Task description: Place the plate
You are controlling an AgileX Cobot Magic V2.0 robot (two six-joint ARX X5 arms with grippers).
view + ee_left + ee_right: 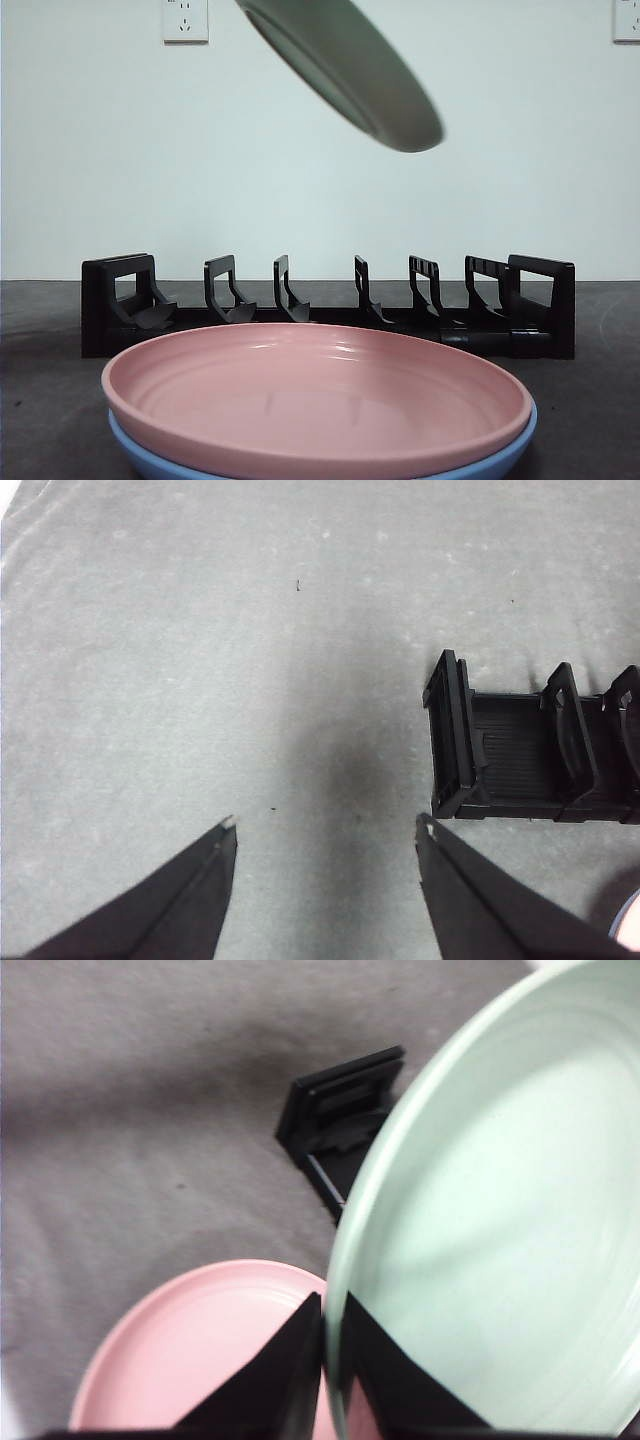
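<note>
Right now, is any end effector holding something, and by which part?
The right end effector holds the pale green plate by its rim, one jaw on each face. The left end effector is open and holds nothing.

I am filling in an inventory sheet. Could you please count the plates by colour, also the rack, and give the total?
Green plate, held by the right gripper above the table: 1
Pink plate, stacked on the blue one: 1
Blue plate, at the bottom of the stack: 1
Black dish rack, with no plate in it: 1
Total: 4 things, 3 of them plates.

right end effector (332,1335) clamping green plate (500,1220) rim
</note>
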